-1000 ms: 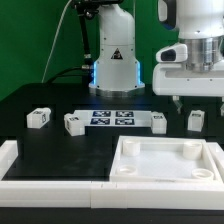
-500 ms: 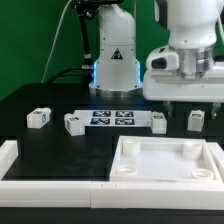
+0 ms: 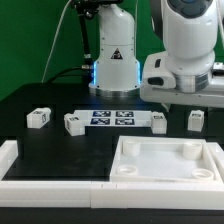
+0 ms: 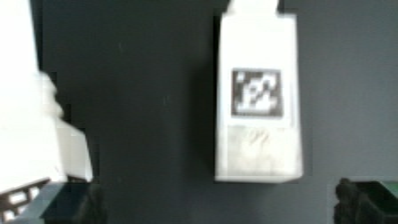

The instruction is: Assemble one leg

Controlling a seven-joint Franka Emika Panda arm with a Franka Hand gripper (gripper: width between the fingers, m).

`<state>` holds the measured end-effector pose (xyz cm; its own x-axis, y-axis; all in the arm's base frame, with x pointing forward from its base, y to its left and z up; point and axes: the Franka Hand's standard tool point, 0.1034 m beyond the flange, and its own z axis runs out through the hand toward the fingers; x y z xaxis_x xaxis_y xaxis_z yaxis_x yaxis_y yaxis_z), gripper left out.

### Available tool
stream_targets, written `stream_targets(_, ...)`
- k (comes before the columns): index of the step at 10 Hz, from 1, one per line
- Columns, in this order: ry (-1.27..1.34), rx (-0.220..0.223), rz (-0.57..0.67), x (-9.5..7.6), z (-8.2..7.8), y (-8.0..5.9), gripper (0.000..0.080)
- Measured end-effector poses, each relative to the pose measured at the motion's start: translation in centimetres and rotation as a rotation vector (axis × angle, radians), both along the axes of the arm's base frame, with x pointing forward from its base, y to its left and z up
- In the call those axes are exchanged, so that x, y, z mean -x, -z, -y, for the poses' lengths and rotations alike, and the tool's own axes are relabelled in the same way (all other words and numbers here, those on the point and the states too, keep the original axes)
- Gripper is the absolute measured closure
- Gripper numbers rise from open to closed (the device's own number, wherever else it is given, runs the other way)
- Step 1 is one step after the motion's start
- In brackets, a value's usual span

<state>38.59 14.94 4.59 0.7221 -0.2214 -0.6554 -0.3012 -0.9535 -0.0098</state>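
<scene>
The gripper (image 4: 214, 198) hangs wide open and empty over a leg (image 4: 258, 95) lying loose on the worktop (image 3: 60, 145) near the tray (image 3: 165, 178), at the exterior view's right, probably lining up to straddle and grasp it.

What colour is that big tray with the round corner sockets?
The tray is plain white all over; the exterior view shows it best.
</scene>
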Motion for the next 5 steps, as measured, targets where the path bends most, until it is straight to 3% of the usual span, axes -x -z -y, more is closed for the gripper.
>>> stream_targets(3, -0.013, -0.051, -0.246, 0.7, 0.1, -0.4, 0.0151)
stream_targets(5, -0.019, -0.067, -0.336, 0.9, -0.1, 0.8, 0.0151)
